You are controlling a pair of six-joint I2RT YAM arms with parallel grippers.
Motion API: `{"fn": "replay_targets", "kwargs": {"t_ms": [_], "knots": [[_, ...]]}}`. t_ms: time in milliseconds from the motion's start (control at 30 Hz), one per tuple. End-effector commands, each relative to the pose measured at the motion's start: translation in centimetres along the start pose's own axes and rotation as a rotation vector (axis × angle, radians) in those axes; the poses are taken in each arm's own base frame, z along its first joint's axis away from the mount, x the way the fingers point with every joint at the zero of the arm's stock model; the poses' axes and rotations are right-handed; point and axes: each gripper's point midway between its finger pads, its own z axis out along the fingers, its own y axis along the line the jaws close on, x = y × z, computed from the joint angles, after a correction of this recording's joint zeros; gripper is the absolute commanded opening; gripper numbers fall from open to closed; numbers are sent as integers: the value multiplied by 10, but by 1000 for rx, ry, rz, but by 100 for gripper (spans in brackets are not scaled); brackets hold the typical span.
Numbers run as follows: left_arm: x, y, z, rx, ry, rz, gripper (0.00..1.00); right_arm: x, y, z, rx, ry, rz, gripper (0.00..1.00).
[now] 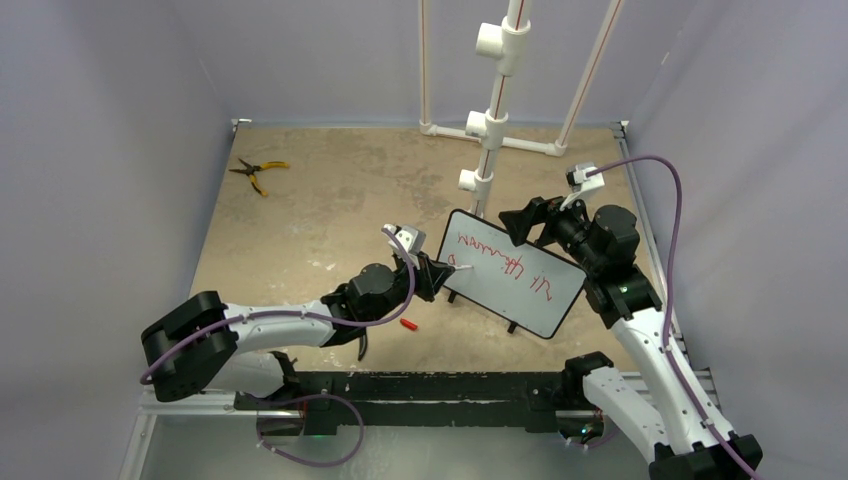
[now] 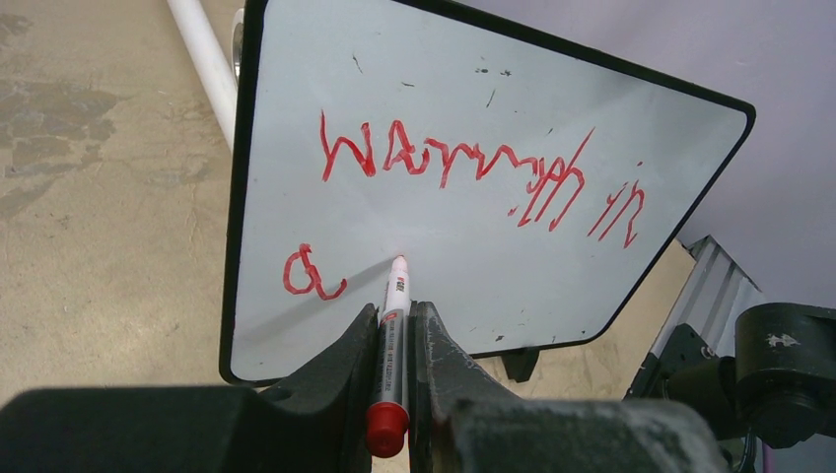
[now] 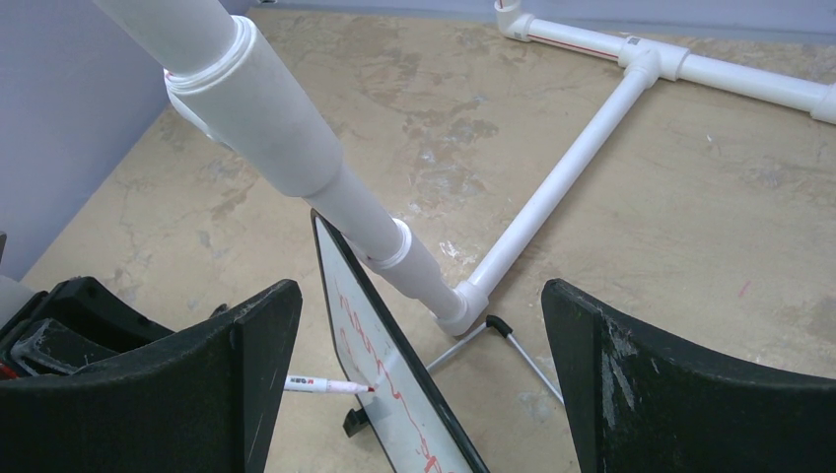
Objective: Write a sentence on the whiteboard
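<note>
Left claw (image 2: 394,317) pinches marker (image 2: 397,291), tip on whiteboard (image 2: 473,79) ahead; sentence (image 2: 463,168) mid second line, probably needs rightward strokes. Right claw (image 3: 422,330) agape, empty.

Marker (image 2: 394,325) tip on whiteboard (image 2: 473,89); pliers (image 1: 258,172) L.

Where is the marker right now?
The marker is clamped in the left hand, its tip against the whiteboard just right of the red "a", below the first line of the sentence, mid-frame in the left wrist view.
</note>
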Motion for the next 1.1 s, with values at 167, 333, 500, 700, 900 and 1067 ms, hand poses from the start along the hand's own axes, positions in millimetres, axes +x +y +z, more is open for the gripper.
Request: {"fn": "replay_targets", "kwargs": {"t_ms": [167,333,500,700,900,1067], "knots": [[-35,-8,-1,-3,-122,-32,0,-9,4,0,-19,-38,-28,94],[-30,-4,-4,-12,-108,-36,0,-9,4,0,-20,-37,-28,94],[-21,0,-6,-19,-90,-44,0,-8,4,1,-19,-35,-27,94],[-14,6,-10,-32,-78,-54,0,-8,4,1,-18,-34,-27,94],[-10,5,-9,-27,-71,-59,0,-7,3,1,-17,-31,-27,94],[-9,-1,-4,1,-68,-69,0,-7,3,2,-15,-30,-26,94]]}}
